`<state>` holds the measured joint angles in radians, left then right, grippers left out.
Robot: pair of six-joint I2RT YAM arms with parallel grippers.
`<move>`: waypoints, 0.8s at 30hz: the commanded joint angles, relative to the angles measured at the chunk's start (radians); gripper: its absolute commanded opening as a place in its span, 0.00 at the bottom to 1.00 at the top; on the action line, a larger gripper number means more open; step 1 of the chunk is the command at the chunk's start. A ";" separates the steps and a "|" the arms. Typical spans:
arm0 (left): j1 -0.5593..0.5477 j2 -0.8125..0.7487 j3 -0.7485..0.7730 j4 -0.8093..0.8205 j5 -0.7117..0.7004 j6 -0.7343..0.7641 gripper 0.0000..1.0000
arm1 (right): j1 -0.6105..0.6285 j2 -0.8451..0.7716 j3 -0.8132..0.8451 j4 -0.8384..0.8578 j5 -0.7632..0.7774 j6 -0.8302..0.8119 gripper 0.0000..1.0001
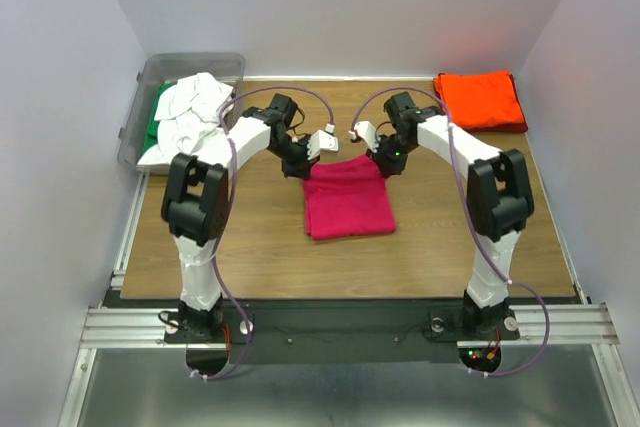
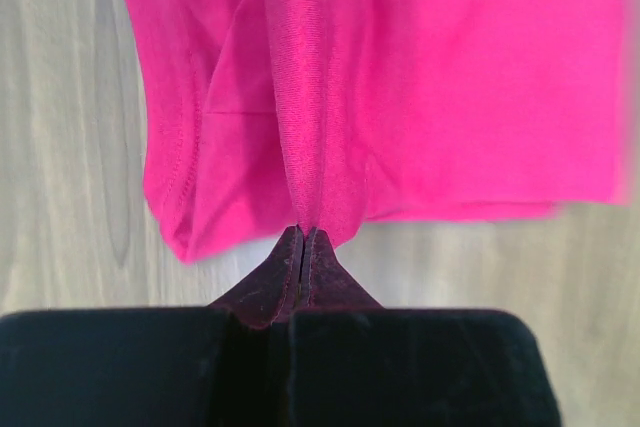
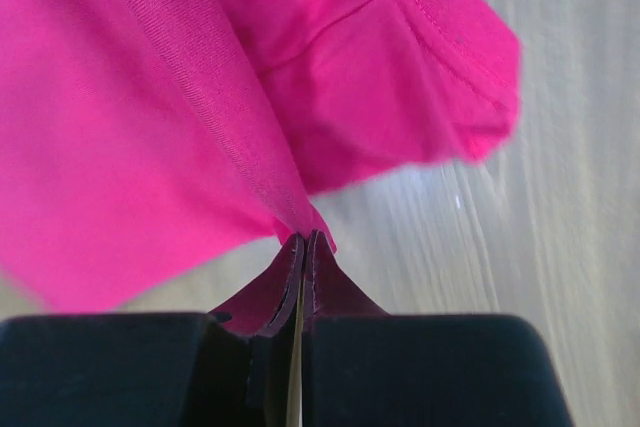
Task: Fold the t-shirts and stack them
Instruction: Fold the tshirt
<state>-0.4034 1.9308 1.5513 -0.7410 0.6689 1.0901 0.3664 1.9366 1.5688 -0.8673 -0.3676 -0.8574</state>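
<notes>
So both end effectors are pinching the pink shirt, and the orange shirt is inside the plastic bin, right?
Not quite. The orange shirt is not in the plastic bin; it lies folded on the table at the far right corner, as the top external view shows. The left end effector and right end effector do both pinch the pink shirt.

- Arms: two. The left arm is at 9 o'clock, the right arm at 3 o'clock.
- Grippers: two, the left gripper and the right gripper.
- T-shirts lying singly: two. The magenta-pink tee is at centre, the orange-red tee at 1 o'clock.
- Heap at 10 o'clock: white cloth and green cloth; garment count unreadable.
- Bin: one.
- Table: one.
</notes>
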 commanded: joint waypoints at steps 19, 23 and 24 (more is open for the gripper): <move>-0.048 -0.297 -0.463 0.132 0.078 -0.133 0.10 | 0.077 -0.330 -0.403 0.096 -0.150 0.430 0.11; -0.048 -0.395 -0.505 0.140 0.067 -0.183 0.35 | 0.068 -0.381 -0.349 0.093 -0.108 0.454 0.52; -0.046 -0.438 -0.502 0.153 0.054 -0.199 0.38 | 0.065 -0.378 -0.317 0.093 -0.110 0.457 0.55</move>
<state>-0.4564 1.5963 1.0569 -0.6102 0.7116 0.9539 0.4473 1.5887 1.1717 -0.7891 -0.4973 -0.4721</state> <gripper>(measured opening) 0.342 0.512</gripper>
